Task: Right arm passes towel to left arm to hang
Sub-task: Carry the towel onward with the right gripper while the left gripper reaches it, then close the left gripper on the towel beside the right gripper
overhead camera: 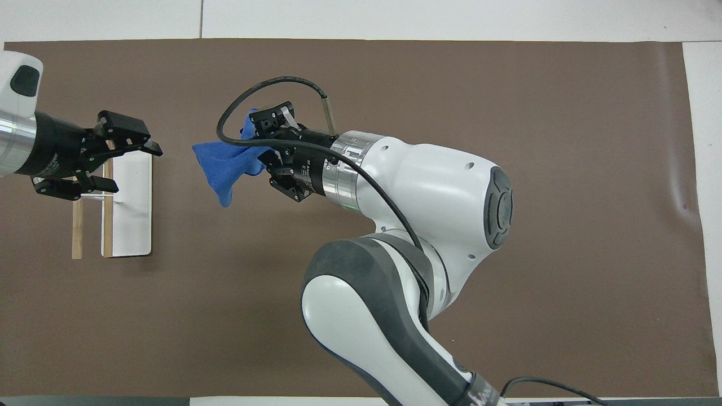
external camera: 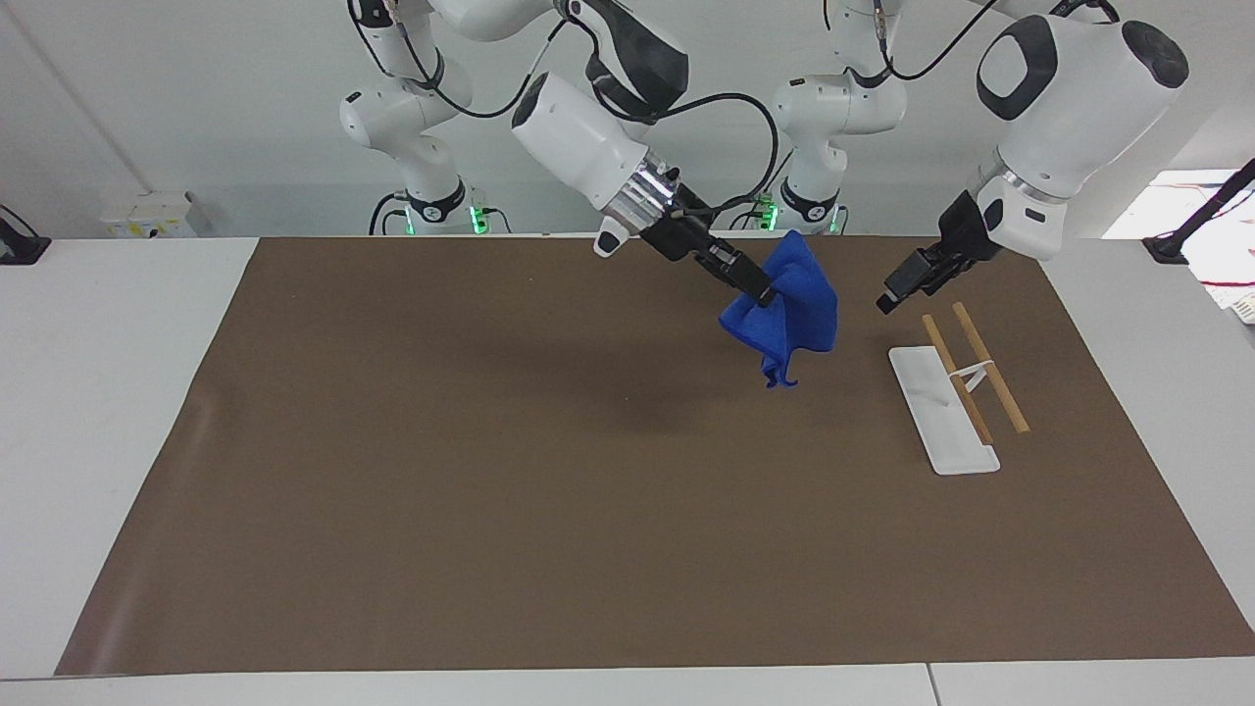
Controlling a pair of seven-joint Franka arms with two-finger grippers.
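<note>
My right gripper (external camera: 760, 289) is shut on the blue towel (external camera: 796, 306) and holds it in the air over the brown mat, beside the rack. The towel hangs bunched from the fingers, and it also shows in the overhead view (overhead camera: 221, 164), with the right gripper (overhead camera: 265, 155) at its edge. My left gripper (external camera: 892, 296) is open in the air over the rack's end farther from the robots. In the overhead view the left gripper (overhead camera: 132, 167) points at the towel, a short gap from it.
A white flat tray (external camera: 943, 424) with two wooden rods (external camera: 992, 371) raised on a thin stand lies toward the left arm's end. A brown mat (external camera: 490, 490) covers the table. Two more white arm bases (external camera: 422, 157) stand at the robots' edge.
</note>
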